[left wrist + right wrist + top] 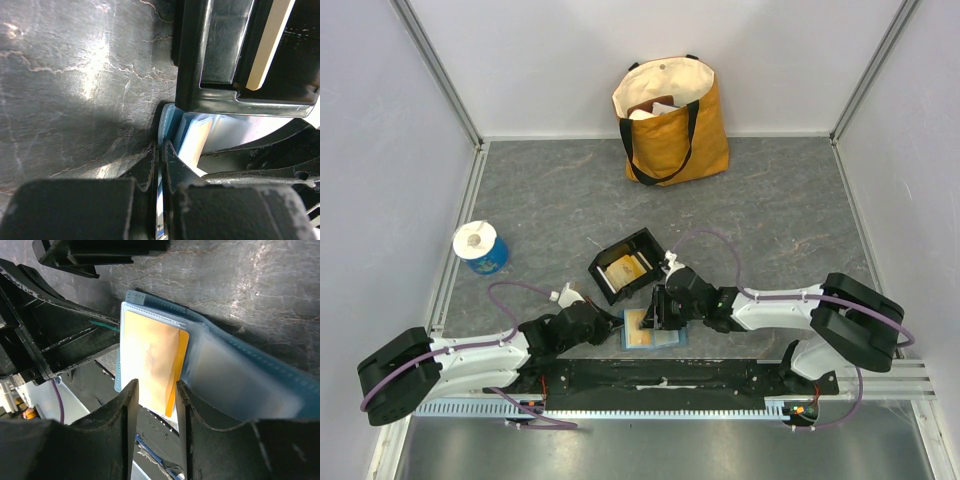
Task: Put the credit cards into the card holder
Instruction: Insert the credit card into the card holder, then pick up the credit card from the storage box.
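The teal card holder (652,329) lies open on the grey table, just in front of the black tray (603,277). My left gripper (618,326) is shut on the card holder's left edge; in the left wrist view a thin blue-white edge (186,131) runs between the closed fingers of the gripper (161,146). A gold-orange credit card (150,354) sits in the card holder's (250,371) clear left pocket, with one corner sticking out. My right gripper (156,386) hovers over that card, open and holding nothing. More cards (625,269) lie in the tray, one of them whitish (270,45).
A mustard and cream tote bag (672,115) stands at the back wall. A blue-and-white roll (480,247) sits at the left. The black tray (210,95) lies right beside the card holder. The arms' black mounting rail (660,378) runs just in front of it at the near edge.
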Controlling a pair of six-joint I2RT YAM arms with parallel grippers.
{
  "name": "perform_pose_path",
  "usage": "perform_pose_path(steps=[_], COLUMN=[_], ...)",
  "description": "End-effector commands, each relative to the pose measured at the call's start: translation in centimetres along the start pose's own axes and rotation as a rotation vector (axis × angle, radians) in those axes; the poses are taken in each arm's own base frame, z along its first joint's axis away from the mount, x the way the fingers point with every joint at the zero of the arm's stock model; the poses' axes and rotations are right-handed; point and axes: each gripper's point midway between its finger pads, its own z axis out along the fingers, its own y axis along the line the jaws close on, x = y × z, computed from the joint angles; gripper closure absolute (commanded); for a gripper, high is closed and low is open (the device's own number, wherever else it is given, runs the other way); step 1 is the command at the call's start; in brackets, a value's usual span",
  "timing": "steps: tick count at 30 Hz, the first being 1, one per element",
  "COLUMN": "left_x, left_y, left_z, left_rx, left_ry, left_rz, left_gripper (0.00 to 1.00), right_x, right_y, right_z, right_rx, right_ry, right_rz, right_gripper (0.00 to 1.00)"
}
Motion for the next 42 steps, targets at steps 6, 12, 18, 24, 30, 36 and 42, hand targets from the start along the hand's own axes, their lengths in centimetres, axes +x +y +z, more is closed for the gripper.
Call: perform_pose_path(steps=[6, 12, 18, 24, 30, 36, 42], left_x=[-0.3, -0.4, -1.4, -2.3, -2.9, -3.4, -4.2], left_y=[3.0, 3.1, 3.4, 3.3, 2.6, 3.0, 2.4], left_z=[0.2, 0.0, -0.3, -0.3, -0.4, -0.3, 0.1], left_rx=[-0.106, -0.097, -0.107, -0.115, -0.121, -0.128, -0.131], left_ry=[-0.018, -0.021, -0.067, -0.113, -0.14, -0.158, -0.161], left_rz=[0.042, 0.037, 0.049, 0.076, 0.115, 0.109, 0.114], left_gripper=[0.98, 0.98, 0.98, 0.98, 0.98, 0.98, 0.98], right_x=[-0.9, -4.2, -8.5, -12.0, -13.7, -13.5, -12.4], right_y=[2.4, 1.5, 5.8, 8.3, 9.1, 8.4, 7.9], right_z=[0.6, -2.5, -4.5, -1.0, 3.3, 5.8, 7.7], right_rx=[0.01, 0.149, 0.106, 0.095, 0.077, 0.051, 0.015], right_ry=[0.004, -0.13, -0.219, -0.179, -0.107, -0.033, 0.019], right_rz=[-0.116, -0.215, -0.334, -0.403, -0.427, -0.412, -0.406], right_gripper=[0.64, 0.44, 0.35, 0.33, 0.31, 0.3, 0.29])
